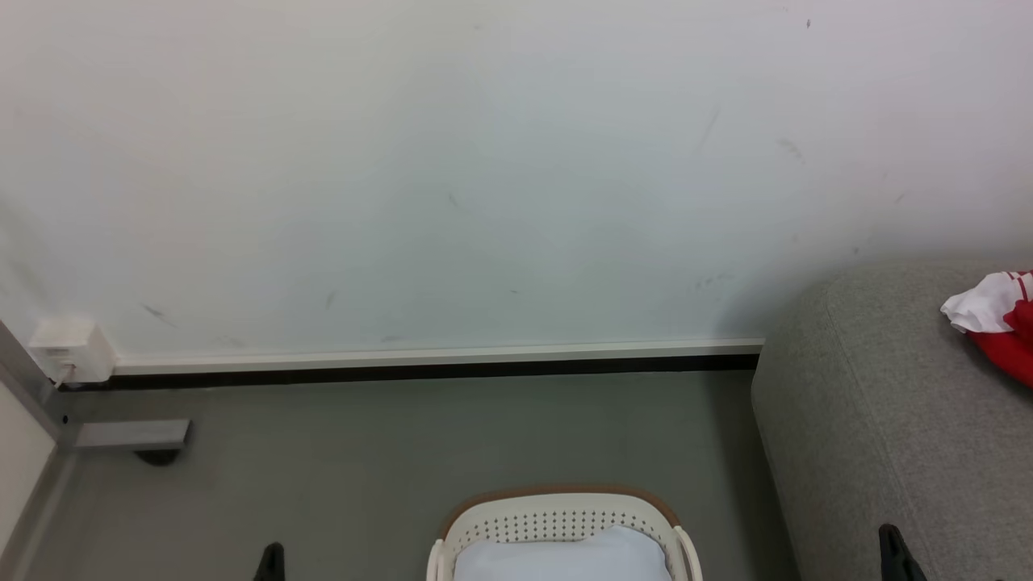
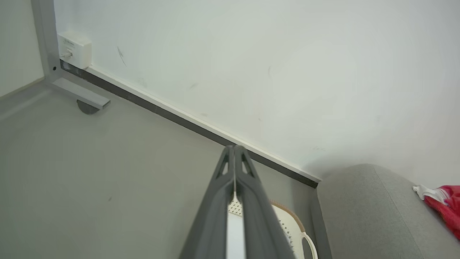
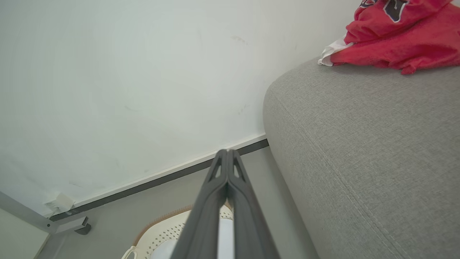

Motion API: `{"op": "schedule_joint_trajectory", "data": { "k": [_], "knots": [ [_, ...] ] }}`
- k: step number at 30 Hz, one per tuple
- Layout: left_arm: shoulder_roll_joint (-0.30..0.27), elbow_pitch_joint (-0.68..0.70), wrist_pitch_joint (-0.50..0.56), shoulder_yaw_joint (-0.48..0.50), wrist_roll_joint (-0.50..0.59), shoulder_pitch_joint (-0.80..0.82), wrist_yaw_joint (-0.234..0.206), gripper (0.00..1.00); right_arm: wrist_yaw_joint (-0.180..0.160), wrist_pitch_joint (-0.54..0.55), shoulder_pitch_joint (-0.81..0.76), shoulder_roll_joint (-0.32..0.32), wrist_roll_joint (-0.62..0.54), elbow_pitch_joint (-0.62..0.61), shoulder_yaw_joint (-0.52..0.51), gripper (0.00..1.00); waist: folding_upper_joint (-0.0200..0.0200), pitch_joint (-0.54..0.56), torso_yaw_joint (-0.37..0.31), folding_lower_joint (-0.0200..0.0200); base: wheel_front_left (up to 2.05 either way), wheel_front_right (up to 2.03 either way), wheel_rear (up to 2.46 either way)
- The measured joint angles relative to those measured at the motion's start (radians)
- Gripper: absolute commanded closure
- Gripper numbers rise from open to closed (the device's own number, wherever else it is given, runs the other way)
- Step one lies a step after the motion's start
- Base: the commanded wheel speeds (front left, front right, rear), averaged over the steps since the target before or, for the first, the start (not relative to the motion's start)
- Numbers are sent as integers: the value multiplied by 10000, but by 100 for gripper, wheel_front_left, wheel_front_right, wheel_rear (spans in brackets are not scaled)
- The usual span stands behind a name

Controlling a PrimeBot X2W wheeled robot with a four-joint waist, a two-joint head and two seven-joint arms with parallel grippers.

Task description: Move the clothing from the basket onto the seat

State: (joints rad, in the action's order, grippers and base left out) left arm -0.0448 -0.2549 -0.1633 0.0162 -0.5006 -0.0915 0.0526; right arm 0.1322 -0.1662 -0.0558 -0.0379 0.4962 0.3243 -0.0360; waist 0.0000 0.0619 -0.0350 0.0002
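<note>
Open floor [image 1: 323, 484] left of basket [image 1: 557, 523]; pad [image 1: 565, 558] inside; clothing [image 1: 989, 307] on sofa [image 1: 871, 420] right. Left gripper [image 2: 234, 147], right gripper [image 3: 227, 151]: jaws clenched, empty.

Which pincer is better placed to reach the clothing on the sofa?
Right, likely. The right pincer, shut and empty, is at the sofa, where the clothing lies; the left pincer, also shut, is on the basket's far side.

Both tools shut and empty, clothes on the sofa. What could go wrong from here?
The smooth pale pad in the cream perforated plastic basket could be mistaken for clothing and pulled out.
The red and white clothing pile lies near the grey woven sofa's rounded end; a nudge might tip it off.
</note>
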Motion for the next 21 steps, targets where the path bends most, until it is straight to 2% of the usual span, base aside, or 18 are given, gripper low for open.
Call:
{"op": "schedule_joint_trajectory", "data": {
  "k": [21],
  "knots": [
    [-2, 23, 759, 261, -3158, 536, 207, 100, -2, 792, 483, -8, 3160, -209, -215, 100, 0, -128, 70, 0, 0, 0, 0]
  ]
}}
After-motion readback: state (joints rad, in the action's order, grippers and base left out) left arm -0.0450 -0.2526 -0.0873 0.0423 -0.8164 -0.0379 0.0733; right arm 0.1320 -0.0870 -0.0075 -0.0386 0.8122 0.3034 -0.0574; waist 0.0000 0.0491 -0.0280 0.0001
